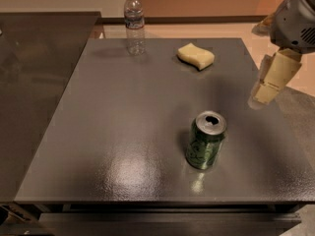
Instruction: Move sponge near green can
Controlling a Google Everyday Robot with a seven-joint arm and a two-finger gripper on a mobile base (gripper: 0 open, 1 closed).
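A dark grey table (123, 132) with a faintly glossy, speckled top fills most of the view, and its front edge runs along the bottom, with whatever holds it up lost in shadow. The sponge (196, 56) lies flat near the far edge, right of centre, pale yellow with wavy sides, and nothing touches it. The green can (205, 139) stands upright towards the front, well apart from the sponge and almost straight in line below it in the view. Its silver top with the dark drinking hole faces up, and the pale markings on its side are too blurred to read. A clear plastic bottle (134, 22) with a white cap stands upright at the far edge, left of the sponge. Whether it holds any liquid cannot be made out. The gripper (269, 82) hangs at the right side, above the table's right edge, between the sponge and the can in depth but off to their right, touching neither. Only a tan blocky part pointing down and to the left shows clearly below a grey housing that the top and right edges cut off, but the pincer is fully open. A second dark surface (34, 82) adjoins on the left, cut off by the frame.
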